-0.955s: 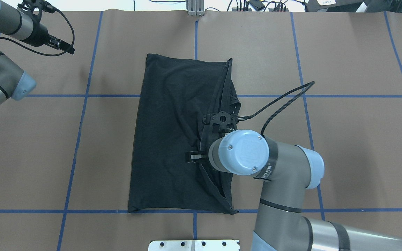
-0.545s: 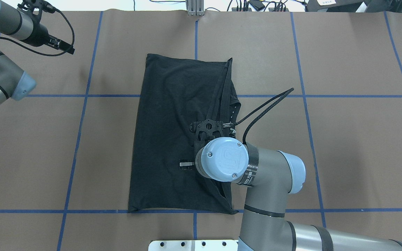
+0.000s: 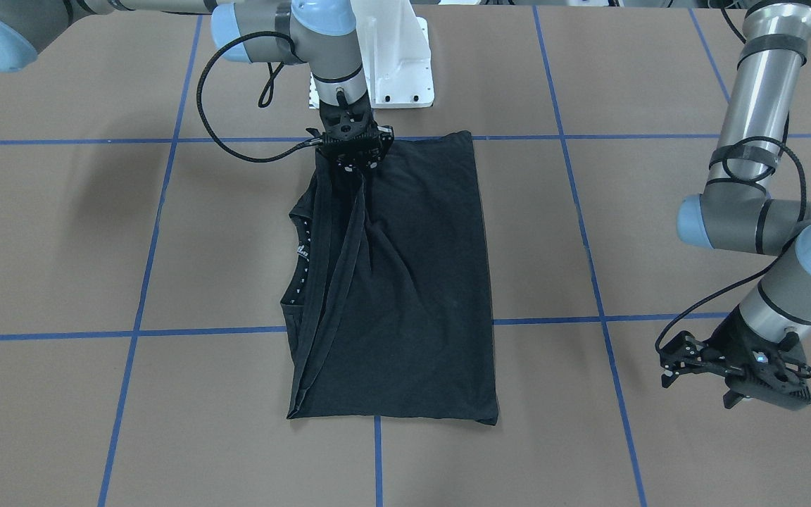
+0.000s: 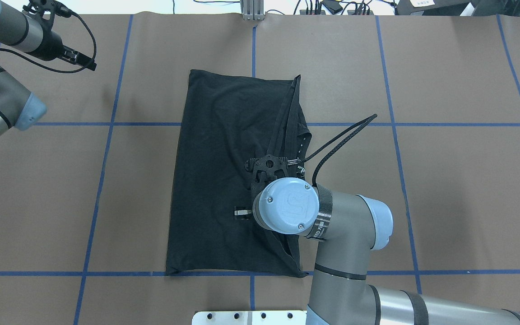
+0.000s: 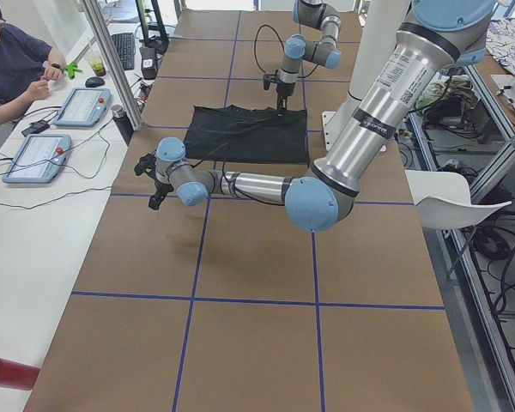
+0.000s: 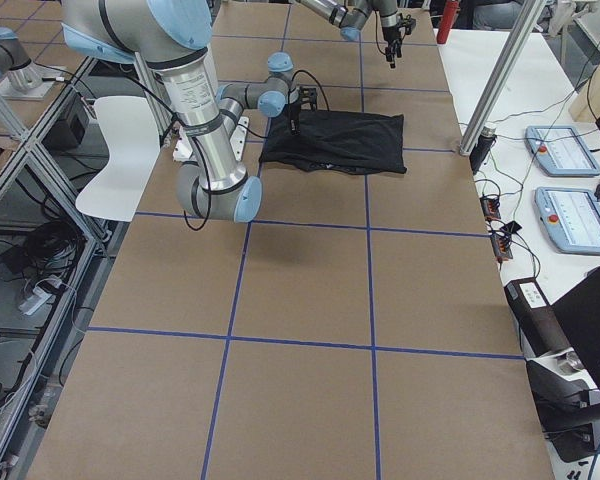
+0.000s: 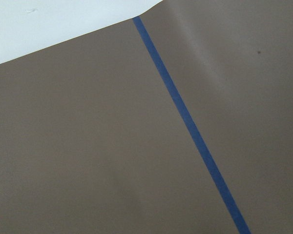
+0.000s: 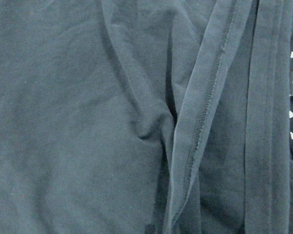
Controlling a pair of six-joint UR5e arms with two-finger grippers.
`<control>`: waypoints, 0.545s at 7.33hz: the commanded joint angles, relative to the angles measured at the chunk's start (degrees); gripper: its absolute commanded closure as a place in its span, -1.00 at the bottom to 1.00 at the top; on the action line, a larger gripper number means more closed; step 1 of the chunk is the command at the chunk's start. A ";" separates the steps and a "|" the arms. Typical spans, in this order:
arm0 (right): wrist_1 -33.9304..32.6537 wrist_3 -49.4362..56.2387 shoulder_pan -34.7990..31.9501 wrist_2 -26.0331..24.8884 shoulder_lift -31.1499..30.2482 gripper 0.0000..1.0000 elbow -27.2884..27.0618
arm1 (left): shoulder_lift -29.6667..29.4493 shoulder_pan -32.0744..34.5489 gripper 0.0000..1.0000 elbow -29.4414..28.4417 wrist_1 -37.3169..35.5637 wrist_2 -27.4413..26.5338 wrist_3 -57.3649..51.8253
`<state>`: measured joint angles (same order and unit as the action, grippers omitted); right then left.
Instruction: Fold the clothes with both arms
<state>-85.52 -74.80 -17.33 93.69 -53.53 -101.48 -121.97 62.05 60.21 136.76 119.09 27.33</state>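
The black T-shirt (image 4: 219, 180) lies folded lengthwise in the middle of the table, plain side up, with no graphic showing. It also shows in the front view (image 3: 419, 282). Its collar with small white marks (image 3: 301, 246) peeks out at one long edge. My right gripper (image 3: 350, 165) points down over the shirt's end nearest the robot. Hem strips run loosely up to it. Its fingers are hidden against the black cloth, and in the overhead view they sit under the wrist cap (image 4: 286, 205). The right wrist view shows only fabric (image 8: 88, 122). My left gripper (image 3: 764, 398) hangs over bare table far from the shirt; it is wide open.
The table (image 4: 422, 180) is covered in brown paper with a grid of blue tape lines. The white pedestal base (image 3: 391, 63) stands at the robot's edge, just behind the shirt. A person (image 5: 9, 60) sits at a side desk with tablets (image 5: 43, 154).
My right arm moved toward the robot's edge and toward its left over the shirt, then almost stopped. The shirt's outline and my left arm have not visibly changed.
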 commanded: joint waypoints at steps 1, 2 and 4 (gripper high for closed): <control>-0.09 0.01 -0.86 0.52 -0.08 1.00 -0.56 | -0.02 0.00 -1.00 0.00 0.00 0.00 0.00; -0.09 0.09 -1.38 0.61 -1.13 1.00 -1.35 | -0.02 0.00 -1.00 0.00 0.00 0.00 0.17; -0.09 0.01 -1.39 0.53 -5.77 1.00 -3.97 | -0.11 -0.09 -1.00 1.22 0.00 0.09 3.85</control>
<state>-85.60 -74.77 -18.62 94.22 -56.39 -103.48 -122.05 62.02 60.68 136.76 119.15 29.22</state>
